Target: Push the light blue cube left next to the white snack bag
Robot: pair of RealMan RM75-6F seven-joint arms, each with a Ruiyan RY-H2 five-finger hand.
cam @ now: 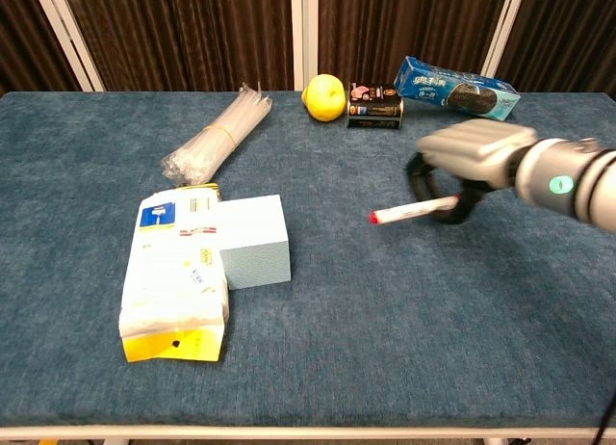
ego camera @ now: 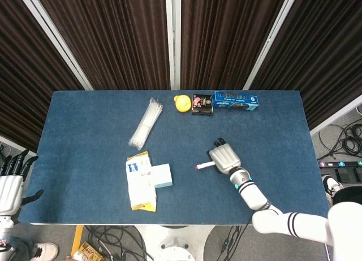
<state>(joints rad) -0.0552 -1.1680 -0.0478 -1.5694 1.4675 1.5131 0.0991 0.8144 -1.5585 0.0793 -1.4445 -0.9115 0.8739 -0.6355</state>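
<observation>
The light blue cube (ego camera: 162, 175) (cam: 255, 241) sits on the blue table, touching the right side of the white snack bag (ego camera: 140, 183) (cam: 178, 280). My right hand (ego camera: 224, 158) (cam: 469, 160) is well to the right of the cube, above the table. It holds a white marker with a red tip (ego camera: 204, 165) (cam: 414, 212) that points left toward the cube. My left hand (ego camera: 11, 182) hangs off the table's left edge, fingers apart and holding nothing.
At the back of the table lie a bundle of clear straws (ego camera: 145, 123) (cam: 217, 133), a yellow lemon (ego camera: 181, 103) (cam: 324, 97), a dark can (ego camera: 202, 104) (cam: 374, 106) and a blue cookie box (ego camera: 236, 100) (cam: 455, 87).
</observation>
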